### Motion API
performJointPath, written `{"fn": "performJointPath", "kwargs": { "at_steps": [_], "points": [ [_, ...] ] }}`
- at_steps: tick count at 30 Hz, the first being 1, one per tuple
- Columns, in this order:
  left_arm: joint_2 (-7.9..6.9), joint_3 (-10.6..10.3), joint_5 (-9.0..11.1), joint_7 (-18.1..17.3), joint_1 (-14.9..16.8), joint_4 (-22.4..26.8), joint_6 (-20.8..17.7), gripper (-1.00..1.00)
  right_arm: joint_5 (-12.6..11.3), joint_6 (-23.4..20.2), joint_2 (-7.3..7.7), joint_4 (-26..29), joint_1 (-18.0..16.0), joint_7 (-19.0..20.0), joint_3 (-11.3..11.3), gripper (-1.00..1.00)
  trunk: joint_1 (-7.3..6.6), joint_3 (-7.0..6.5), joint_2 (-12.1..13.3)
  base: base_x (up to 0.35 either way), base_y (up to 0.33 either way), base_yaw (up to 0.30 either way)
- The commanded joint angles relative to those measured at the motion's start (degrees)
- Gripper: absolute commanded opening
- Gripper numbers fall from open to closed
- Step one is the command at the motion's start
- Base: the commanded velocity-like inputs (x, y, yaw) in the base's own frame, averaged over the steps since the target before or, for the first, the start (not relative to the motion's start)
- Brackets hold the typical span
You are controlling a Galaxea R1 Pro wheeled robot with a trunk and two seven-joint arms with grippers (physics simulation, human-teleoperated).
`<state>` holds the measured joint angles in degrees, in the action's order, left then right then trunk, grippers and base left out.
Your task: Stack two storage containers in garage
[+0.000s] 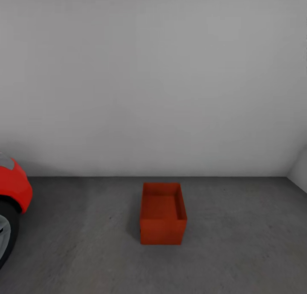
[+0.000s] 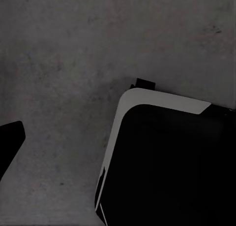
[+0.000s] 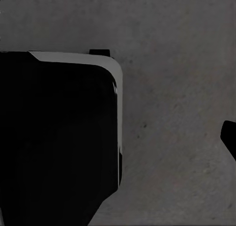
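Note:
One orange-red open-top storage container (image 1: 163,213) stands on the dark grey concrete garage floor (image 1: 238,243), a short way out from the pale grey wall (image 1: 153,80). It looks tall, and I cannot tell whether it is one bin or two stacked. In the left wrist view a single dark fingertip (image 2: 10,142) hangs over bare concrete beside my black, white-rimmed base (image 2: 167,157). The right wrist view has a dark fingertip (image 3: 229,137) at its edge, next to the same base (image 3: 59,137). Neither hand holds anything.
The red car (image 1: 13,191) with its dark wheel (image 1: 5,234) sits at the left edge. A wall corner (image 1: 298,170) closes the right side. Open concrete surrounds the container.

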<state>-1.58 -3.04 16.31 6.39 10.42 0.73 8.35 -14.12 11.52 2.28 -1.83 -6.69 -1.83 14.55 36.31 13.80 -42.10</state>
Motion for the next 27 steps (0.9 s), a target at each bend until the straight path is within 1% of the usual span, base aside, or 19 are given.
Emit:
{"fn": "performJointPath", "kwargs": {
  "at_steps": [1,19,27],
  "points": [
    [0.0,-0.35,0.39,0.11,0.04,-0.03,0.16,1.0,-0.47,0.34,-0.04,-0.18,-0.08,-0.05,0.5,1.0,0.01,-0.02,-0.06,0.0,0.0,0.0],
    [0.0,-0.4,0.39,0.11,0.04,-0.03,0.17,1.0,-0.47,0.38,-0.08,-0.19,0.01,-0.08,0.48,1.0,0.01,-1.68,-0.06,0.0,0.0,0.0],
    [0.0,-0.39,0.39,0.11,0.04,-0.03,0.17,1.0,0.01,0.65,-0.17,-0.19,0.01,-0.1,0.56,1.0,0.01,-2.42,-0.06,0.0,0.0,0.0]
  ]
}}
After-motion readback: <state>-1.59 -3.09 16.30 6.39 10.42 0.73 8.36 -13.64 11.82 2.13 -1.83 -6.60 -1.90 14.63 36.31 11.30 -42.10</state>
